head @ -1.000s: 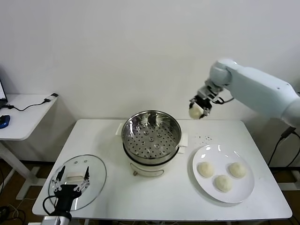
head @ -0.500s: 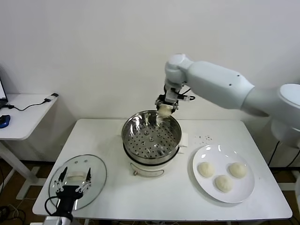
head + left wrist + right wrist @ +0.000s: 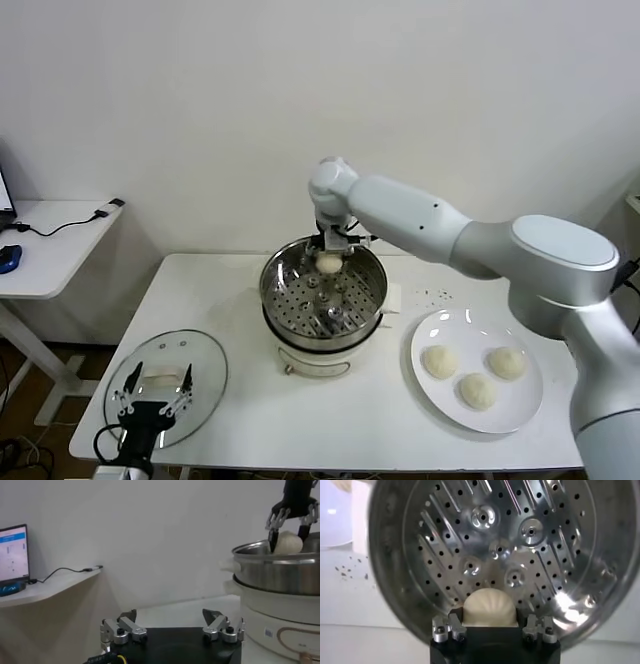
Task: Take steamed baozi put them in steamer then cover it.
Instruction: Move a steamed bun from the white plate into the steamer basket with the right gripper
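Now right claw (image 3: pixel 329 262) clamps baozi (image 3: pixel 490 608) above steamer (image 3: pixel 300 300) – left claw (image 3: pixel 172 630) apart.

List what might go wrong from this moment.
1. The right gripper holds a bun at the steamer's back rim; released here, it may land against the wall.
2. Three buns wait on the plate; poor spacing could crowd them.
3. The idle left gripper hangs over the lid.
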Controlling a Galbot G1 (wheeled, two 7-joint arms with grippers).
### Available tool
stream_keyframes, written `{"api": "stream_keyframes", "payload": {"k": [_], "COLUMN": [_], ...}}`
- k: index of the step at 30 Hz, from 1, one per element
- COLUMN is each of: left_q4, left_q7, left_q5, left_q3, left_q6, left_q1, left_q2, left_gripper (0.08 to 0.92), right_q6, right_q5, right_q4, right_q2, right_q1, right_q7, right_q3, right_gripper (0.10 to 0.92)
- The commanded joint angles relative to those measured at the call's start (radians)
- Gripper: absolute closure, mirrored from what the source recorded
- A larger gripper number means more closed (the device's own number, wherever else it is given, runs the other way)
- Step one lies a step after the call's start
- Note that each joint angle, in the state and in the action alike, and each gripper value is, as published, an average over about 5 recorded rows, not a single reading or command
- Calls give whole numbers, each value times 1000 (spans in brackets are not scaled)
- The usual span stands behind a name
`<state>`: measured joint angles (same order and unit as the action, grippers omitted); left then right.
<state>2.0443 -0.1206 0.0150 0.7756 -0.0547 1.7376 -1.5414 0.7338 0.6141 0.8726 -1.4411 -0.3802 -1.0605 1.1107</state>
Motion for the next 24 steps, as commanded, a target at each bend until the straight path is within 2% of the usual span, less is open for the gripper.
{"api": "stream_keyframes", "payload": {"k": [1,6,11,17,21,24], "left_q4": [-3,-5,-4,2,7,15], "left_q7": [0,0,2,4,7,9], "left_q5": [0,0,1,3,3,3], "left_q3": [-2,-6,-10,-14,-14,-14], "left_q6": [-1,-1,0,1,3,5], "left_q1": [0,-1,-2,3,6,11], "left_q2": [-1,-3,-7,-10,-10,-12], "left_gripper": [177,177,177,177,177,177], "right_q6": [24,17,-3,15,16,-33], "right_q5": [77,68,57,24,-92,-246], "right_q4": [-33,-33,-9,15,65,113], "right_q2": [-34,-33,-20,5,58,118], "right_q1": [52,55,54,22,-38,-118], "right_q7": [16,15,15,7,-24,-57], "right_q3": [-16,-20,-20,-43,-42,-7], "right_gripper": [344,322,222,203,203,203]}}
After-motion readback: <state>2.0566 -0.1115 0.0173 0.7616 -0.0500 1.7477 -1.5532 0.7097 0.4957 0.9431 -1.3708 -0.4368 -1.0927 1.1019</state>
